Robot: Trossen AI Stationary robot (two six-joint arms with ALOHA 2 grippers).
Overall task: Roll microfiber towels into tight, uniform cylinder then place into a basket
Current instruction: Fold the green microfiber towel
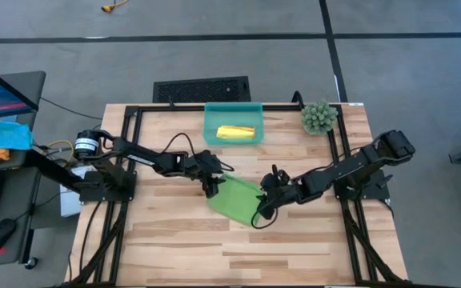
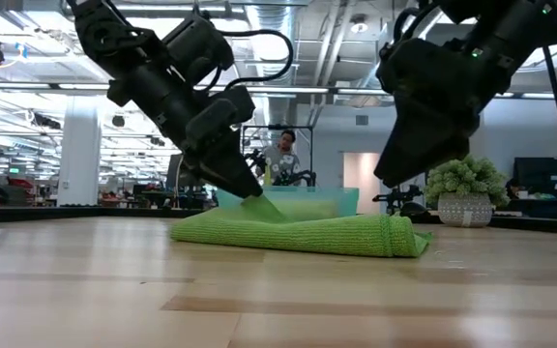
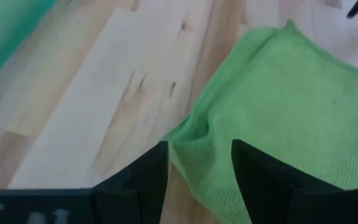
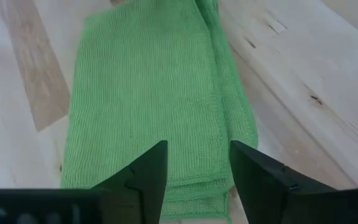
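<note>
The lime green towel (image 1: 234, 200) lies folded in several layers at the middle of the table, its thick folded end (image 2: 406, 238) toward the right. My left gripper (image 1: 212, 189) stands open at the towel's left edge, slanting down. My right gripper (image 1: 262, 206) hangs open just above the towel's right end (image 4: 191, 186) and is clear of it in the low view. The yellow towel (image 1: 236, 133) lies rolled inside the teal basket (image 1: 210, 120) at the table's far edge. My left gripper stands with one open finger (image 3: 145, 171) on each side of the towel's left edge (image 3: 188, 134), coming slanting down from the table's left. The cloth there is bunched into a small ridge (image 2: 261, 207) that rises to the fingertips. The rest of the towel lies flat on the table.
A small potted plant (image 1: 318, 117) stands at the far right corner. A black vented panel (image 1: 201, 89) lies on the floor beyond the far edge. A person (image 2: 283, 155) shows in the room behind. The near half of the tabletop (image 1: 230, 248) is bare wood.
</note>
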